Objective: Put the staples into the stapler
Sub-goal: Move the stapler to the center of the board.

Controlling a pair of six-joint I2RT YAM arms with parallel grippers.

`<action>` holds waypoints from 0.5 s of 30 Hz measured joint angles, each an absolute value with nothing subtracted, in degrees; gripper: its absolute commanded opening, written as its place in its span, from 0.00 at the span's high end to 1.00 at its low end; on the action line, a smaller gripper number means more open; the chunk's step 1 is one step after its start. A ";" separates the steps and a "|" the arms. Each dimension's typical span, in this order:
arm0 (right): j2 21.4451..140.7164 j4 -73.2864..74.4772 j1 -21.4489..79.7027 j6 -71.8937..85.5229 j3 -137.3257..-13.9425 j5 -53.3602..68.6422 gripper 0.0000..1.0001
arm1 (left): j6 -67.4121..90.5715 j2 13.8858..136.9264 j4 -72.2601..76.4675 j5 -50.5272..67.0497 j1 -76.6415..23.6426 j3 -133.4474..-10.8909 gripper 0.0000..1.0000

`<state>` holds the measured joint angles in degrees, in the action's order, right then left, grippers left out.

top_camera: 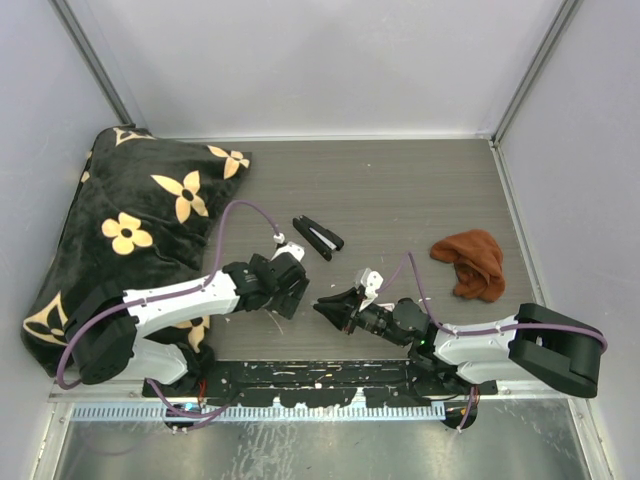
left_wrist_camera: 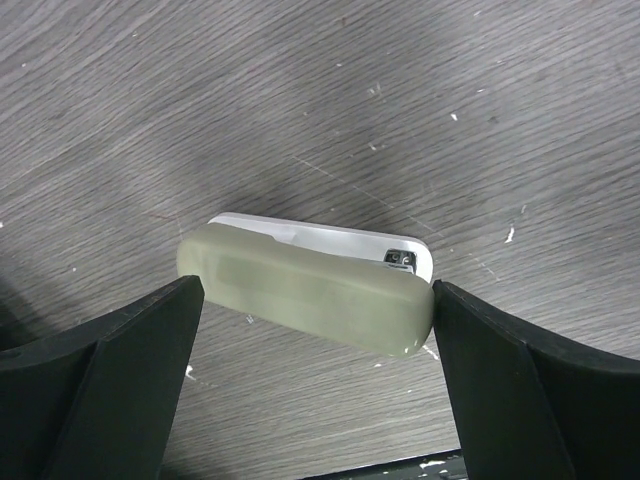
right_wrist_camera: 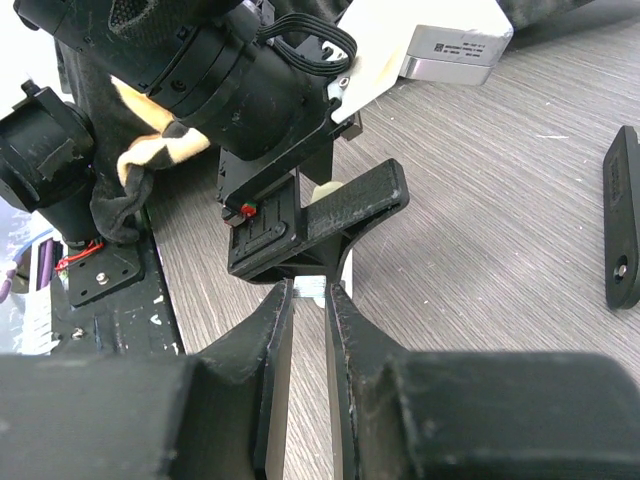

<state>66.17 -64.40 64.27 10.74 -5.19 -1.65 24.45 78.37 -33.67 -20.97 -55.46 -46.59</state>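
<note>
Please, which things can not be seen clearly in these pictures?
1. Right wrist view: the tiny pale piece at the right hand's fingertips is too small to name; grip unclear.
2. Left wrist view: whether the left hand touches the cream-green oblong plastic body cannot be told.
3. Right wrist view: the black flat bar is cut off by the right edge.

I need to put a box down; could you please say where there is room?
Free: dark wood tabletop behind the black hinged tool, and between it and the orange cloth. Crowded: front centre, where left claw and right claw meet.
</note>
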 measured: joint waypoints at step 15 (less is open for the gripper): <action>65.71 -64.42 64.27 11.14 -5.13 -1.65 0.88 | 25.04 71.99 -36.80 -23.05 -51.31 -46.57 0.26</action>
<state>65.71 -64.42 64.27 11.14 -5.13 -1.65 25.04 71.99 -36.80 -23.05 -51.31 -46.57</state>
